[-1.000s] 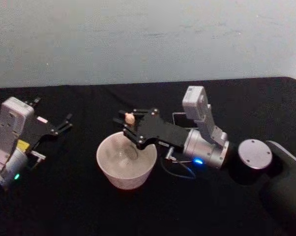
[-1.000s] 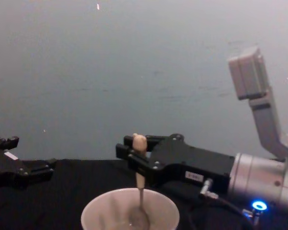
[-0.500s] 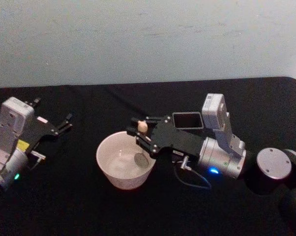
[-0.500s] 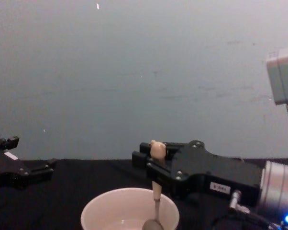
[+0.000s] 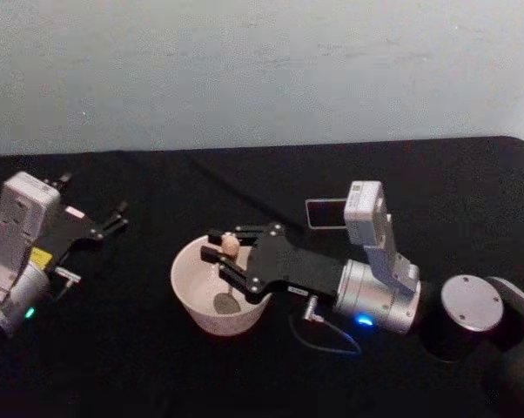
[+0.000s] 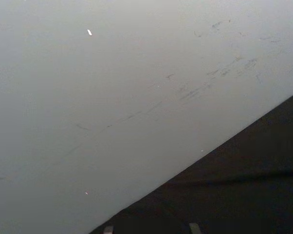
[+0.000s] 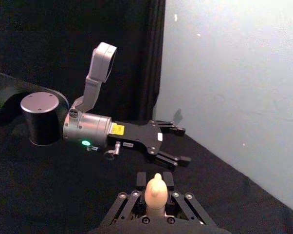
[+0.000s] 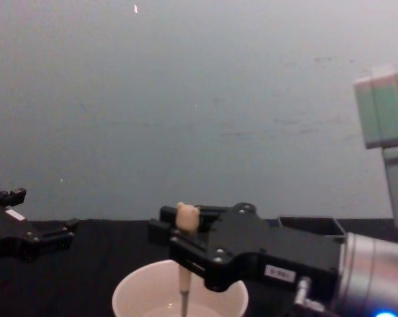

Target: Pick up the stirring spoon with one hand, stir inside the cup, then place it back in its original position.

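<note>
The cream cup [image 5: 182, 280] stands on the black table in the middle of the head view. My right gripper [image 5: 220, 249] hangs over it, shut on the cream handle of the stirring spoon [image 5: 230, 246]. The spoon stands upright, its bear head [image 8: 186, 214] above the fingers and its metal bowl [image 5: 225, 304] down inside the cup [image 8: 129, 291]. The right wrist view shows the bear head [image 7: 156, 190] between the fingers. The dark grey holder [image 5: 324, 213] stands behind the right arm, partly hidden by its wrist camera. My left gripper [image 5: 93, 200] rests open at the far left, away from the cup.
A pale wall runs along the table's far edge. My right arm's round grey joint [image 5: 471, 303] sits at the right of the table. Black cloth lies bare between the left gripper and the cup. The holder's top [image 8: 311, 225] shows behind the right gripper.
My right gripper has swung nearer with the spoon, sweeping its bowl to the cup's near side. The left arm has not moved.
</note>
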